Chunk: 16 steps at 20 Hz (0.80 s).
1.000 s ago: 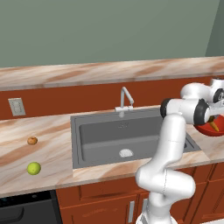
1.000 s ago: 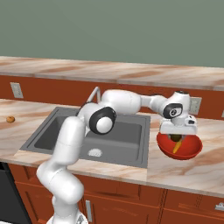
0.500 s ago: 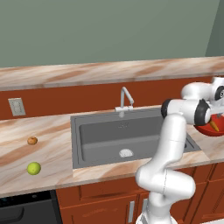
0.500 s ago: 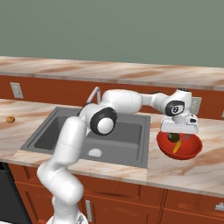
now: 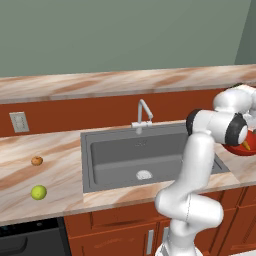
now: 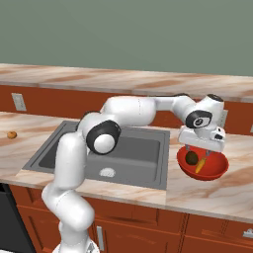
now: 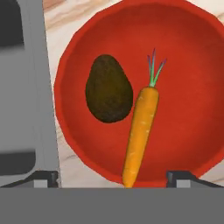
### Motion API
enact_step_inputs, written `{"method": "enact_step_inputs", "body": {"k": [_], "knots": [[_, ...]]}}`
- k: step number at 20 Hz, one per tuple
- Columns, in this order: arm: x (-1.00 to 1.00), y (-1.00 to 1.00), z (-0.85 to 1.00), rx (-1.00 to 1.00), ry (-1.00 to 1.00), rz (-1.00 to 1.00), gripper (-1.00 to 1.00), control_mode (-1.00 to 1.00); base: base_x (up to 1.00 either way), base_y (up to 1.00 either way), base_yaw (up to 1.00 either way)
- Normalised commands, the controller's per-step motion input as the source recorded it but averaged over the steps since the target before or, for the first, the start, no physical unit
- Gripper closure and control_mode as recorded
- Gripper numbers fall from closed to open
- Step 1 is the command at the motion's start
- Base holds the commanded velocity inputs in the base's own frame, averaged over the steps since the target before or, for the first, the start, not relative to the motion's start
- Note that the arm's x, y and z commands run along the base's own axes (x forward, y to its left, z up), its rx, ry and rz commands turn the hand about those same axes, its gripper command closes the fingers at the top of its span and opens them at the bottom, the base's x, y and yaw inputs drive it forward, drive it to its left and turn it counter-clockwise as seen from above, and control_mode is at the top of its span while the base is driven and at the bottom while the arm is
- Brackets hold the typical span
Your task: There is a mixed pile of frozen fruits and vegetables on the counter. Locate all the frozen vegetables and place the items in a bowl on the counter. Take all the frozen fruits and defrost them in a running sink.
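The carrot (image 7: 141,135) lies inside the red bowl (image 7: 192,57), slim and tapering, its green top pointing away from the camera; just beside it, perhaps touching, sits the dark brown lump (image 7: 109,89), egg-shaped and rough-skinned. The bowl is glossy, shallow and wide, standing on the marbled counter (image 6: 232,190) just to the right of the sink (image 6: 138,158). Above the bowl we see the gripper (image 6: 201,149) with its jaws spread wide and nothing between them — the vegetables are both delivered, we judge.

What the step calls for now is a clean exit: we would lift straight up from the bowl before swinging, so the fingertips clear the rim and nudge neither item. Then comes the fruit — the yellow-green ball (image 5: 38,192) and the smaller orange-brown ball (image 5: 36,160) sit on the counter well to the left of the sink. Round and smooth, they may roll, so we would close squarely across the middle.
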Motion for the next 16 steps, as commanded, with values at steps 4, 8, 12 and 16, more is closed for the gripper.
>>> {"method": "enact_step_inputs", "body": {"k": [4,8,12,16], "knots": [[-0.40,0.85,0.34,0.01,-0.11,-0.09,-1.00,-1.00,0.00,0.00,0.00],[-0.22,0.99,0.32,-0.02,0.00,0.00,-1.00,-1.00,0.00,0.00,0.00],[-0.21,1.00,0.28,-0.03,0.00,-0.01,-1.00,-1.00,0.00,0.00,0.00],[-0.22,0.98,0.29,-0.01,0.00,0.00,-1.00,-1.00,0.00,0.00,0.00]]}}
